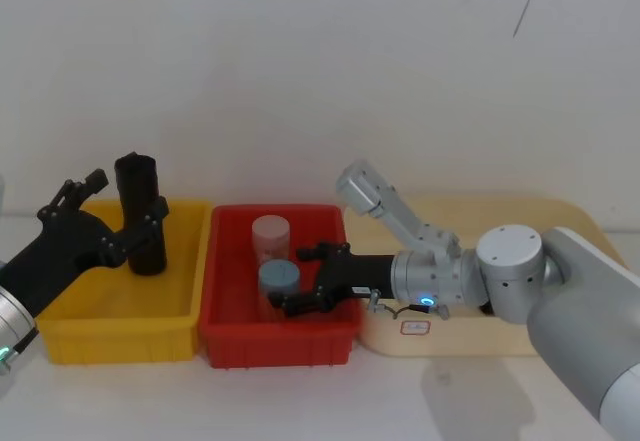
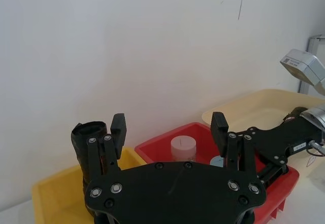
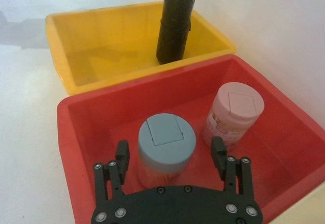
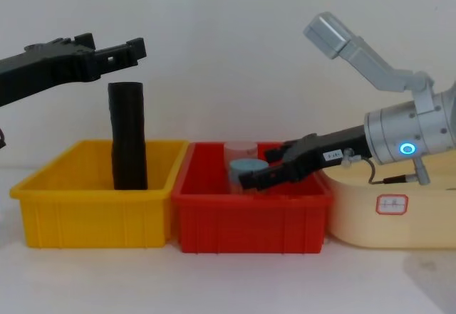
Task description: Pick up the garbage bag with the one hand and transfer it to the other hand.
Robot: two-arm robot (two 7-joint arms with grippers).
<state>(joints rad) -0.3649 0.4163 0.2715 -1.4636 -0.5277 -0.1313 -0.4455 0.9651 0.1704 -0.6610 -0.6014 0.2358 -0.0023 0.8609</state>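
White wall backing the counter (image 1: pixel 120 401): the roll (image 1: pixel 141 214) is standing upright in the yellow bin (image 1: pixel 115 336), left end effector (image 4: pixel 135 48) hovering open above the roll without touching it. Beside that bin, the right end effector (image 3: pixel 170 155) is reaching open around a blue-capped jar (image 3: pixel 166 144) in the red bin (image 1: pixel 230 346).

The tall black cylindrical garbage bag roll (image 1: pixel 141 215) stands upright in the yellow plastic bin (image 1: pixel 128 326) at the lower left of the head view. Just right of it sits the red plastic bin (image 1: pixel 278 336), holding a blue-lidded jar (image 1: pixel 279 279) at centre frame and a pink-lidded jar (image 1: pixel 270 234) behind it. The cream tray (image 1: pixel 500 336) lies right of the red bin.
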